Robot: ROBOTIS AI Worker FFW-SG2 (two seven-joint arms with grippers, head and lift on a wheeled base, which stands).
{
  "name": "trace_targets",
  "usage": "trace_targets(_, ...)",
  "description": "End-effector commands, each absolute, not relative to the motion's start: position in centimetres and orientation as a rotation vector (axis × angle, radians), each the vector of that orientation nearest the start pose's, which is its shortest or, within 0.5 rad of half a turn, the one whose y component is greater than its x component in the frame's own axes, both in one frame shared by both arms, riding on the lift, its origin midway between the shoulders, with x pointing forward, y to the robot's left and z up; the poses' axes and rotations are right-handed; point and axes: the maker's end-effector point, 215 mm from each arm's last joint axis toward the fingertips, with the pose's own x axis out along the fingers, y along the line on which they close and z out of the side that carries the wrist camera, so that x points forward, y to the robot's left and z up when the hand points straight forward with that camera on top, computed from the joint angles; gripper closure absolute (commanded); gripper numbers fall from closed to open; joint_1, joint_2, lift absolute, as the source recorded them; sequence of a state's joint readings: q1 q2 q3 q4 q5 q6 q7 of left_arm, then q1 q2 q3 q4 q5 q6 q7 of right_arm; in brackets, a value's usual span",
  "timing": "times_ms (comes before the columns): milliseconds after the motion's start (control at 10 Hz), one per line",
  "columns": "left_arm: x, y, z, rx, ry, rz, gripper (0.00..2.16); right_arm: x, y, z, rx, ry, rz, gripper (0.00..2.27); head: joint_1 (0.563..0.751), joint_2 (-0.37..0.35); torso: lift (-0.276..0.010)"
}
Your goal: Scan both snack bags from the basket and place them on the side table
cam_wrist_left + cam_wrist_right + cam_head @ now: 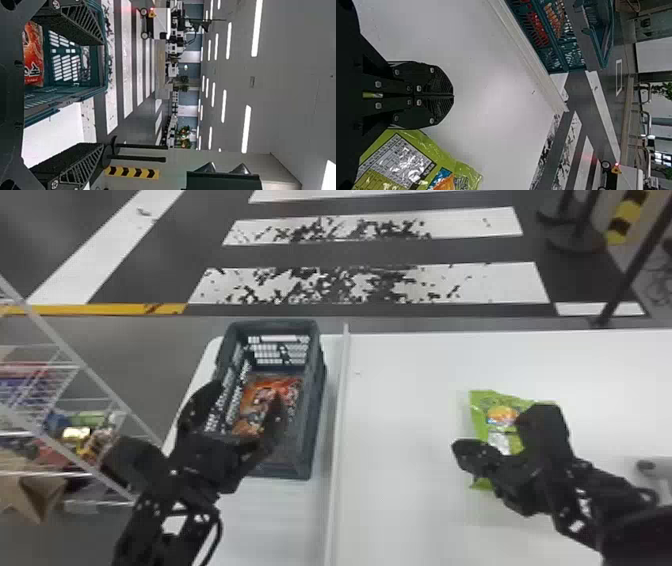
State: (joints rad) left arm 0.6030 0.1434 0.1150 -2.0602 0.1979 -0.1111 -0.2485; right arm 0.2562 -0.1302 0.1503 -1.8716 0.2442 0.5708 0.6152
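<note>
Basket (311, 405): dark, mesh-sided, sitting upright on the white table (410, 390), just left of a raised white strip (340, 415).
Orange-red snack bag (287, 387): down inside the basket, lying toward the bottom. From the head view it's partly behind one of the left fingers and partly in the gap between them. Can't really tell how far below the tips it is.
Left gripper (249, 391): over the basket, jaws released and spread pretty wide. One finger lines up with the basket's left wall, the other with the bag.
Green snack bag (492, 397): on the white table, well to the right of the basket and across the strip. Its upper part pokes out past the right arm in the head view, and a bit of it shows below too. The wrist view shows the printed panel, with the bag off to the side of the jaws, so it's beside them rather than in their grip.
Right gripper (462, 447): well to the right of the basket, right by the green snack bag, jaws clenched tip to tip.
Wire rack (100, 385): left of the basket, with assorted packets on its shelves.
Striped floor (480, 285): beyond the basket, white bands on dark grey.
</note>
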Motion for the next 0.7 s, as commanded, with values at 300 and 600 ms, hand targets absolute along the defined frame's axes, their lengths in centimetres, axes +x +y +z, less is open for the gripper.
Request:
trace_targets(300,41.1,24.8,-33.0,-0.012,-0.009,-0.214,0.09,43.5,-10.9,-52.3,-0.232,0.643,0.653,2.26,0.695,0.191,-0.075)
trace_targets(600,41.1,24.8,-33.0,-0.013,-0.009,-0.214,0.09,44.0,-12.4,-52.6,-0.239,0.651,0.623,2.26,0.695,0.176,-0.075)
